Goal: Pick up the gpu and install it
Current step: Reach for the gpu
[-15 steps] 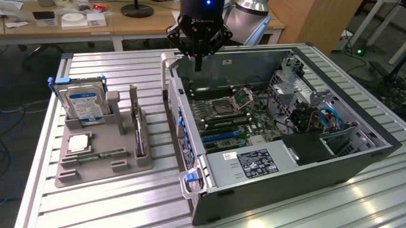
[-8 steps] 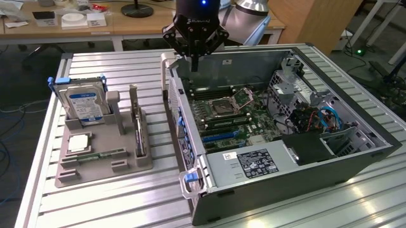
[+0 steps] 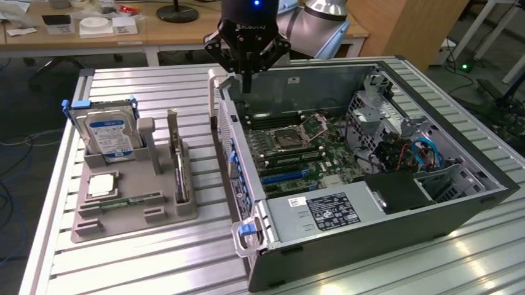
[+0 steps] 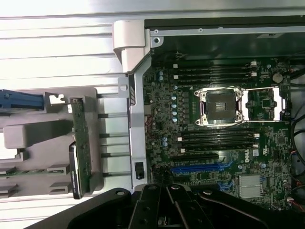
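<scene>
**Surface.** A table [image 3: 147, 258] of pale, ribbed metal slats was recorded. Glare lay along its near corner at the exterior view's right.

**Fixture.** A grey moulded holder [image 3: 131, 212] was set on the table toward the exterior view's left. Three parts were lodged in it:
- A hard drive [image 3: 110, 136] with a blue label, stood upright at the far end.
- A processor chip [image 3: 102, 184], laid flat.
- A memory stick [image 3: 131, 200], stood on its long edge just beside the chip.

**Task item.** The gpu [image 3: 177, 160] was found standing on its long edge in the holder's slot nearest the case. Its green board was seen from above in the wrist view, with a black block on one face. It was touched by nothing but the holder.

**Case.** A computer case [image 3: 385, 233] was laid on its side just beside the holder, open upward. The motherboard [image 3: 287, 150], the processor socket [image 3: 297, 132] and a labelled power supply [image 3: 328, 212] at the near end were exposed.

**Gripper.** The black gripper [image 3: 245, 86] was hung above the far end of the case wall that faces the holder. Its jaws were pressed together on themselves, and it was well apart from the gpu.

**Room.** A wooden desk [image 3: 74, 37] bearing small boxes was noted behind the table, and a wooden cabinet [image 3: 410, 24] beyond the case. The floor [image 3: 24, 123] was dark, with cables [image 3: 8, 184] trailed at the exterior view's left.
</scene>
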`<state>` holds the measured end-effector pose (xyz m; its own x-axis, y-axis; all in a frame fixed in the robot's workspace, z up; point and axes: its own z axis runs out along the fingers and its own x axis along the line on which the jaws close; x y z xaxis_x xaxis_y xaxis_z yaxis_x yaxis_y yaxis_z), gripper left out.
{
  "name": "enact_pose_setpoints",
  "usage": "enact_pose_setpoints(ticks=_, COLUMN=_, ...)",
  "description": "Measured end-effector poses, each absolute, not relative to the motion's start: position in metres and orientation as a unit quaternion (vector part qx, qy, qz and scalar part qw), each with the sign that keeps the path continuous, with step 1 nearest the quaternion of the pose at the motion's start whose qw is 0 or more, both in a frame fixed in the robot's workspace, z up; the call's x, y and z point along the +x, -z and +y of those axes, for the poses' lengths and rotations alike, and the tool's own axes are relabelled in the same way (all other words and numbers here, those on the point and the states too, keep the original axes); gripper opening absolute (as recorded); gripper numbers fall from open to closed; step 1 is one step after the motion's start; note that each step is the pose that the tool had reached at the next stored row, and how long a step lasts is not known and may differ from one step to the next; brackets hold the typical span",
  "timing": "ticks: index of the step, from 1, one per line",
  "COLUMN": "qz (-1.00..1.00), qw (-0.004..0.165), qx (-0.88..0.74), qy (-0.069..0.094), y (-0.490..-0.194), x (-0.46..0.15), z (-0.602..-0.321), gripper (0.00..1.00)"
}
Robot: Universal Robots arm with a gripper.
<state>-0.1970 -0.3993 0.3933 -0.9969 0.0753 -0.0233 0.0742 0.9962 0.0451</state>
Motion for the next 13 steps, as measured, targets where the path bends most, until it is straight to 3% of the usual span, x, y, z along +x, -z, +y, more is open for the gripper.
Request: enact_pose_setpoints(ticks=13, qz=0.999, qw=0.012, qx=0.037, qy=-0.022, y=-0.393, x=-0.210, z=-0.400, gripper=0.11)
